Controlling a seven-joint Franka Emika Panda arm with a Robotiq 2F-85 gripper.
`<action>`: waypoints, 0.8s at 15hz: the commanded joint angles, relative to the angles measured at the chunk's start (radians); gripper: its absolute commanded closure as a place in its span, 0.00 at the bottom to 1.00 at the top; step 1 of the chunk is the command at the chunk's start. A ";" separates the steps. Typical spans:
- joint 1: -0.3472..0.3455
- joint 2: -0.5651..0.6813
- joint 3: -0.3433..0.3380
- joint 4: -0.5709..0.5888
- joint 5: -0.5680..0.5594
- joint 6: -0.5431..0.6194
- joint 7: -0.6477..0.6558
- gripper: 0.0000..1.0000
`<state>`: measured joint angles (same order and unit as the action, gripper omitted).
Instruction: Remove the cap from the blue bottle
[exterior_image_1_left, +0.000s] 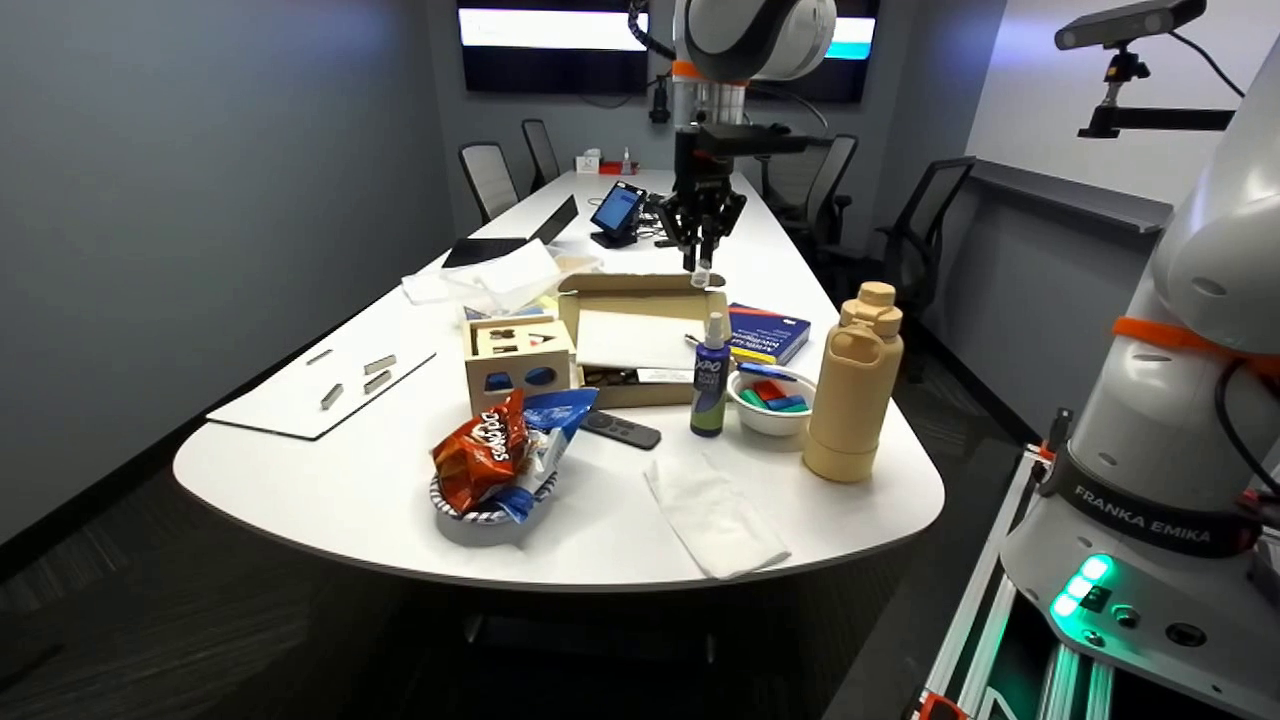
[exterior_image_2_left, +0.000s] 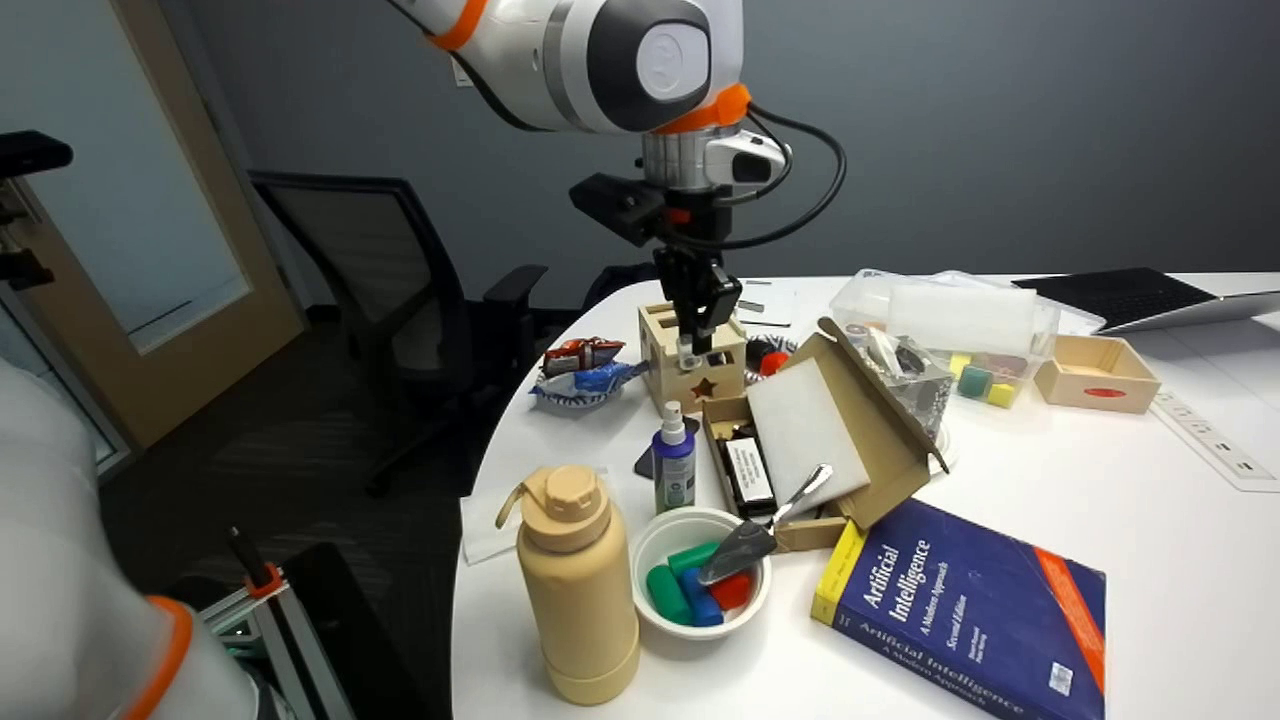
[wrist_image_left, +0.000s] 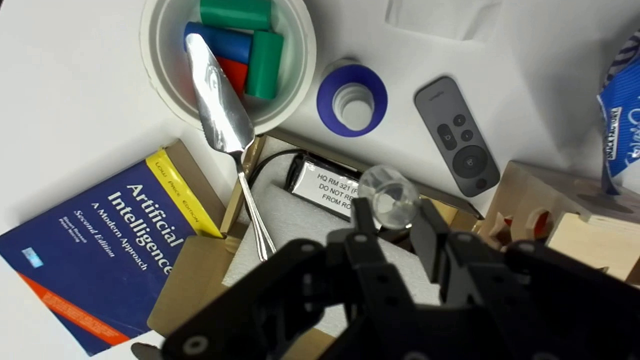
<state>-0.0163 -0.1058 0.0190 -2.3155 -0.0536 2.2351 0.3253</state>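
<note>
My gripper (wrist_image_left: 396, 212) is shut on a clear, see-through cap (wrist_image_left: 387, 192), which sits between both fingertips. In both exterior views the gripper (exterior_image_1_left: 698, 262) hangs pointing down with the cap (exterior_image_2_left: 688, 357) below its tips, in the air. The blue bottle (exterior_image_1_left: 710, 385) stands upright on the table, apart from the gripper, its white spray nozzle (exterior_image_2_left: 672, 424) bare on top. From above, the wrist view shows the bottle (wrist_image_left: 327, 107) as a blue ring around the nozzle, up and to the left of the cap.
Close around the bottle are a white bowl (exterior_image_1_left: 772, 424) of blocks, a tall tan bottle (exterior_image_2_left: 578, 590), a remote (wrist_image_left: 457, 135) and an open cardboard box (exterior_image_1_left: 640, 395). A cake server (exterior_image_2_left: 745, 552) rests across bowl and box. A wooden shape box (exterior_image_1_left: 518, 375) and book (wrist_image_left: 100, 250) are near.
</note>
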 joint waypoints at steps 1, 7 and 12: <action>0.013 0.090 0.021 0.019 -0.029 0.060 0.030 0.94; 0.047 0.258 0.018 0.051 -0.052 0.146 0.034 0.94; 0.072 0.362 -0.005 0.063 -0.086 0.207 0.029 0.94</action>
<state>0.0288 0.1957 0.0394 -2.2819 -0.1034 2.4168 0.3337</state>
